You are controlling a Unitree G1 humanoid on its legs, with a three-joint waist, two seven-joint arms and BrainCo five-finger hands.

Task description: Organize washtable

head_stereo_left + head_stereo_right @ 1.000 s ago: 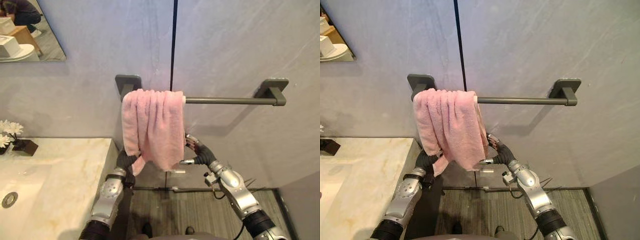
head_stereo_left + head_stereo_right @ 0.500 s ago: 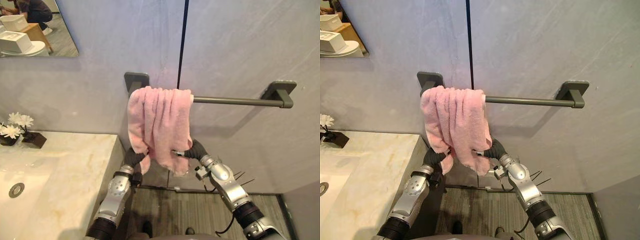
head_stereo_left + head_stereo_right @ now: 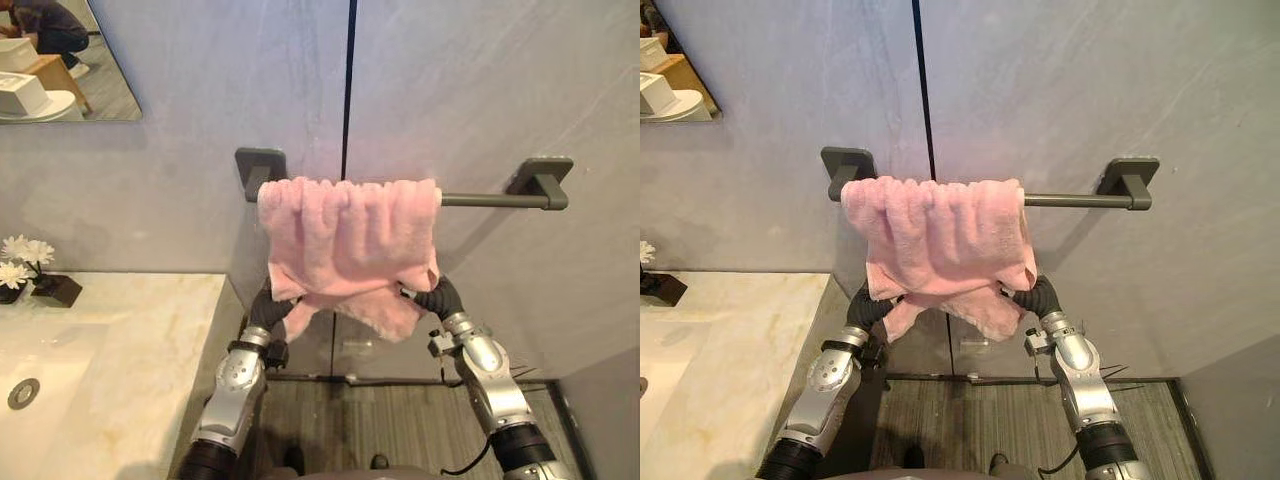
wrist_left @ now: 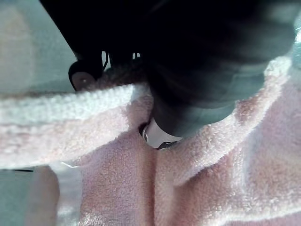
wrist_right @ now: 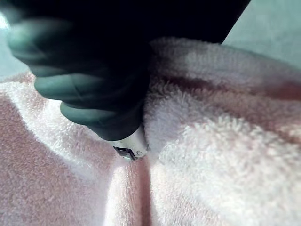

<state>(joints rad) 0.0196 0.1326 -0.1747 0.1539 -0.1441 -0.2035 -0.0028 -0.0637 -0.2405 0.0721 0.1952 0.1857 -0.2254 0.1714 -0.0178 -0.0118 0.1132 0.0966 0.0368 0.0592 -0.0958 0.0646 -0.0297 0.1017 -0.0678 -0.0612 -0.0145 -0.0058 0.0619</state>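
A pink towel (image 3: 348, 235) is hanging over the left half of a dark grey bar (image 3: 495, 200) on the grey wall (image 3: 480, 90). It is spreading from the left bracket (image 3: 258, 163) to about the middle of the bar, with its top edge bunching in soft pleats. The lower hem is drawing in toward both sides and sagging in a loose flap between them.

The left hand (image 3: 270, 306) is reaching up under the towel's lower left corner, and the right hand (image 3: 438, 297) is reaching up under the lower right corner; both are touching the cloth. Close up, each hand's dark cover is pressing into pink folds (a bit of silver is poking into a crease on either side). The cloth is wrapping over the rest, and both hands are clamping the towel.

To the left, a pale marble counter (image 3: 150, 340) is holding a sink (image 3: 40, 350) with a round drain (image 3: 22, 392). White flowers (image 3: 20, 255) are standing in a dark block (image 3: 55, 290) by the wall, and a mirror (image 3: 70, 70) is hanging above.
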